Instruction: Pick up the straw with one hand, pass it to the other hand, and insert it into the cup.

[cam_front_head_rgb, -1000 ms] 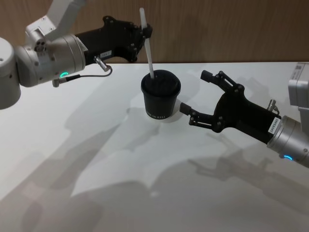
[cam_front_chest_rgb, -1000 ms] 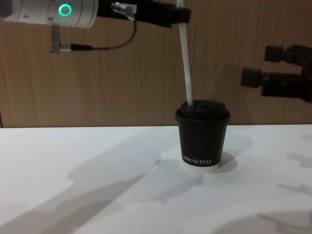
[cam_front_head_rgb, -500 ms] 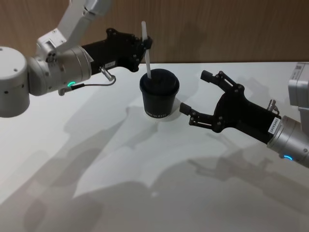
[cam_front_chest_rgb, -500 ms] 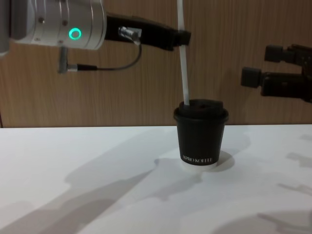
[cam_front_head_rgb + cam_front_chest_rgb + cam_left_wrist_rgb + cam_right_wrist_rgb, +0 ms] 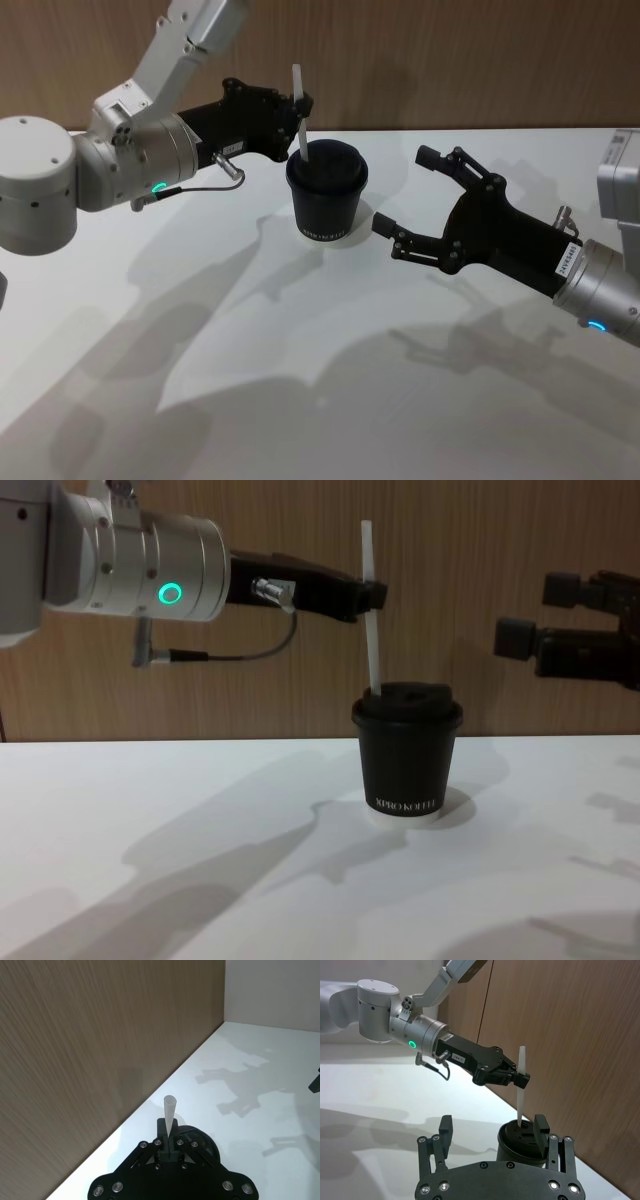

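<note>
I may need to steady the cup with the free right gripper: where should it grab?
Judging by its pose, take the cup around its mid wall, below the lid, from the robot's right. It stands upright, and the open right gripper is already beside it.

Bright, sharp; soft overlapping shadows

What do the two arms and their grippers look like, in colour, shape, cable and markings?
The left gripper is slender and black, on a silver cylindrical wrist with a glowing green ring, a thin black cable and a small white label. The right gripper is black and blocky, with linkage jaws and square tips; its silver wrist bears a blue light and a white label.
</note>
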